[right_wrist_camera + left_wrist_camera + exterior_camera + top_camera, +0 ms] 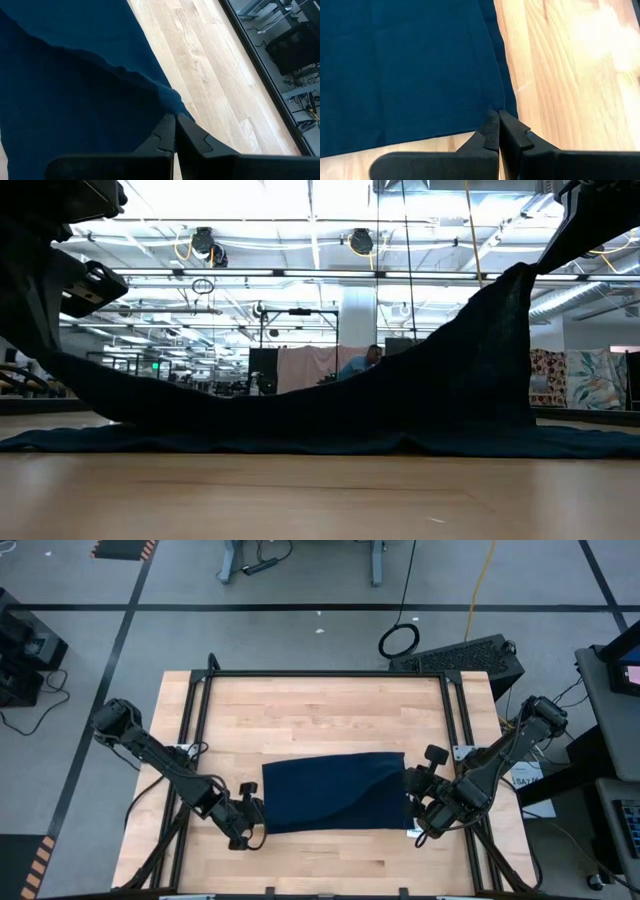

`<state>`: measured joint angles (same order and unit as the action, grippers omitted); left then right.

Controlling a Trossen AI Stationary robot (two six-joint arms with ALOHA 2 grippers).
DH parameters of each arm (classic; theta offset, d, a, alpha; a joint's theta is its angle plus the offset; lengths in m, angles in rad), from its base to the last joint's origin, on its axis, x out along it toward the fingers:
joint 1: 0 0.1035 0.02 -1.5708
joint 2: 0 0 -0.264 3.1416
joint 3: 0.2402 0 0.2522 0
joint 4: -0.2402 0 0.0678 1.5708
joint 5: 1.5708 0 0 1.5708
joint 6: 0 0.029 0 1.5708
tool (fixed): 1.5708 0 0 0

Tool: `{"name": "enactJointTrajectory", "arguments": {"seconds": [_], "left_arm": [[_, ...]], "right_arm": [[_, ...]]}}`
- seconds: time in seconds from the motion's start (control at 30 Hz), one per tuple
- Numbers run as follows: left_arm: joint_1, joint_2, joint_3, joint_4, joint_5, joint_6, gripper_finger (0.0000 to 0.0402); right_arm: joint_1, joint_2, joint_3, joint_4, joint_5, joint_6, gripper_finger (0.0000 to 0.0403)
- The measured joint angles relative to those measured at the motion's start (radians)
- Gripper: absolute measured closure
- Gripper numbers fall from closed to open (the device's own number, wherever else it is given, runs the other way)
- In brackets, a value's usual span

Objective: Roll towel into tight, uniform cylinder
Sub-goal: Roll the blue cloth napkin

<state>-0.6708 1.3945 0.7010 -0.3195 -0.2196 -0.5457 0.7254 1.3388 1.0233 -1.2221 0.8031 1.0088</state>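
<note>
Towel point(335, 792) sits mid-table point(320, 710), toward the 6 o'clock edge, spread mostly flat with one layer folded diagonally over itself. Left gripper point(252, 817) is at the towel's 8 o'clock corner, fingers point(490, 131) clamped on the cloth edge; right gripper point(412, 808) is at the 2 o'clock corner, fingers point(167, 131) pinched on the cloth there. In the low view both held corners are raised off the wood, the cloth point(400, 405) sagging between them and the lower layer flat on the table.
</note>
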Motion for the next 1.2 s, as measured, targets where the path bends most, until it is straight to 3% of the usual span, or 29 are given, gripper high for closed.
{"name": "enactJointTrajectory", "arguments": {"seconds": [0.73, 1.2], "left_arm": [[-0.002, 0.0, 0.0, 0.07, 0.055, -0.025, 0.0398], [-0.004, 0.0, 0.0, 0.095, 0.087, -0.071, 0.0289]], "right_arm": [[0.0, 0.0, 0.0, 0.0, -0.022, 0.0, 0.0403], [0.0, 0.0, 0.0, 0.0, -0.023, 0.0, 0.0403]]}}
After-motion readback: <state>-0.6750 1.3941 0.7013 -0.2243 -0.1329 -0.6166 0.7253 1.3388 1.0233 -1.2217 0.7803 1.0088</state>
